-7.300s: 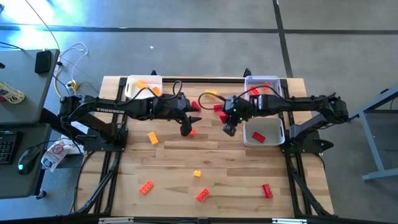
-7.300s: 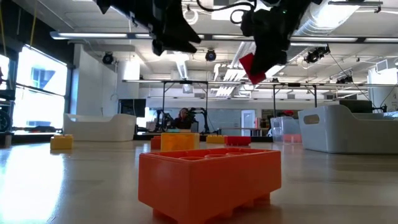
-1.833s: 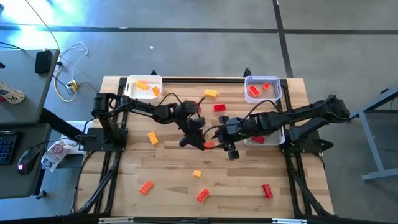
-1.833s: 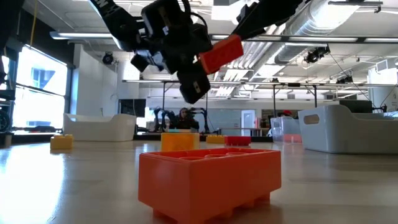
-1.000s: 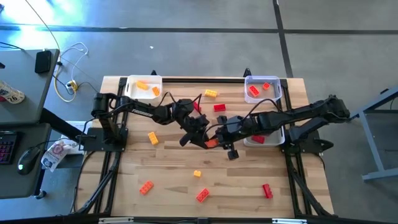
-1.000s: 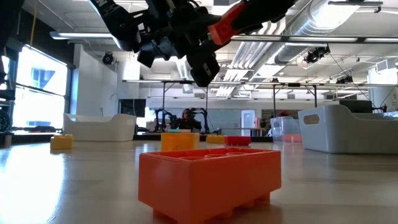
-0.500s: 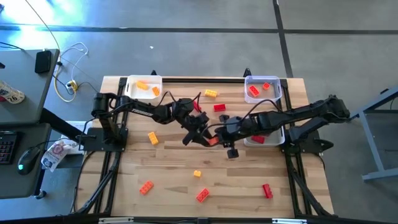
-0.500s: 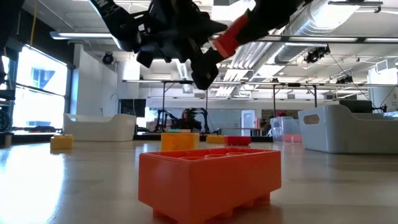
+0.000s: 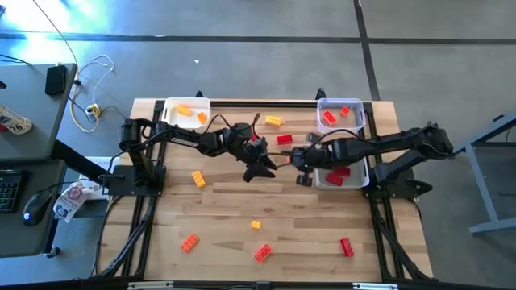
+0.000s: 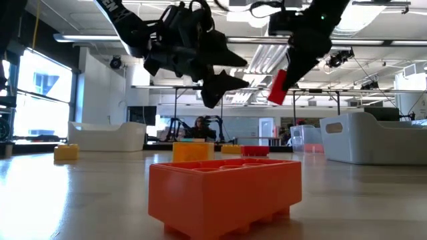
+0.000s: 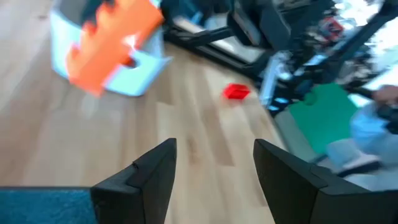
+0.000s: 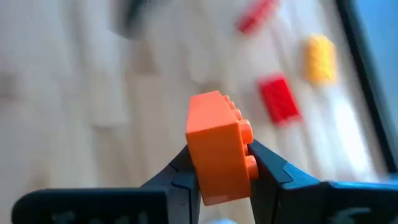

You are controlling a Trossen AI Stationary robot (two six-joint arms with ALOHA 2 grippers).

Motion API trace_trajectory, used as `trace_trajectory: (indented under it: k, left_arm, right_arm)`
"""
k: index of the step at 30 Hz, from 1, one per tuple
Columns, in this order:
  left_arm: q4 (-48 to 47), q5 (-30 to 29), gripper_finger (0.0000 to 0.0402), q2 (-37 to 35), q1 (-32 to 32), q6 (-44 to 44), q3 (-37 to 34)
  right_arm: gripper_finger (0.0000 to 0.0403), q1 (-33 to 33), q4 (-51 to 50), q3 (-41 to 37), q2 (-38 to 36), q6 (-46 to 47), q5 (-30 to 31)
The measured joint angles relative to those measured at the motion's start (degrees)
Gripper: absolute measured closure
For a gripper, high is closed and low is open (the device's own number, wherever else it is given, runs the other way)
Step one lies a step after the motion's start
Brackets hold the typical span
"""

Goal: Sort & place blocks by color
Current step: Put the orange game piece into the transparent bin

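Orange block [image 12: 219, 146] clamped between the right end effector's [image 9: 300, 159] fingers above the counter [image 9: 226, 217] near a white tray [image 9: 355, 179], left end effector [image 9: 264, 167] spread empty beside it, block barely discernible from above.

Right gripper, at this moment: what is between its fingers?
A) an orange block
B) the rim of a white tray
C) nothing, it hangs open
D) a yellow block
A: the right wrist view shows the right gripper shut on an orange block, held above the table; the left gripper is open and empty.
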Motion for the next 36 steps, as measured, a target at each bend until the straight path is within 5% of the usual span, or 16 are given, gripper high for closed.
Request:
trace_trajectory:
  k: [24,36]
  left_arm:
    - [-17.22,-26.57,0.0201,0.0,-0.68,3.94,0.0]
    - [-25.91,-39.09,0.0201,-1.95,-5.19,6.13,0.05]
  right_arm:
    - [0.0329,-22.09,-11.81,0.0,0.0,16.78,12.8]
    - [0.0329,-38.31,-11.58,-0.28,-0.02,16.4,3.47]
